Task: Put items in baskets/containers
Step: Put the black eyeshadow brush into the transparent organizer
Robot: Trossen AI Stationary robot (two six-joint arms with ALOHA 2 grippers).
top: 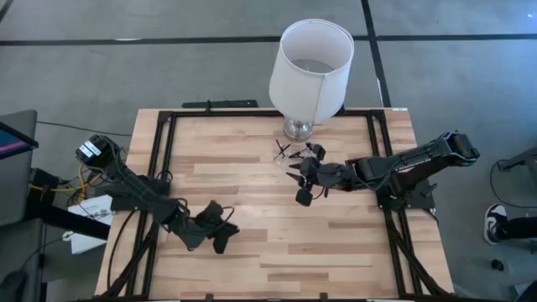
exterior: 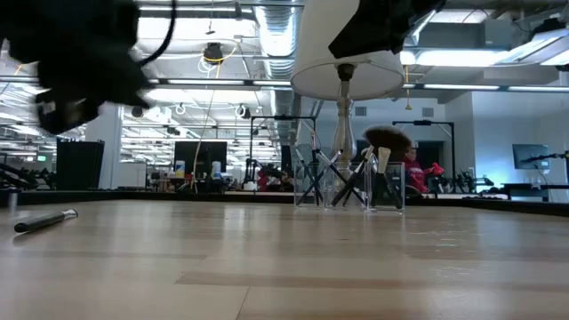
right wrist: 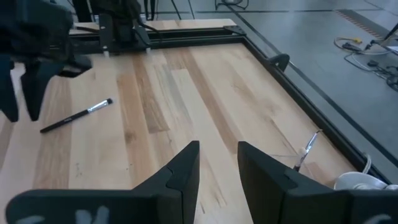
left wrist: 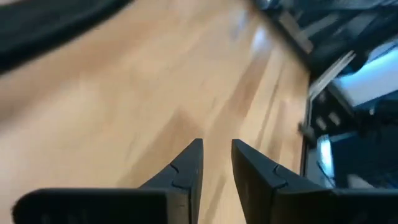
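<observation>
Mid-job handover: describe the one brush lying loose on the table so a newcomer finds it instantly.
Start at the white lampshade at the far edge of the table; most brushes stand in the clear tray by its base. Away from them, near the left claw, one brush lies flat on bare wood: dark handle, silver ferrule, alone.

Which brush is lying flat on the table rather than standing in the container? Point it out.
The dark-handled brush with a silver ferrule, lying alone on the bare wood. The other brushes stand leaning in the clear container.
</observation>
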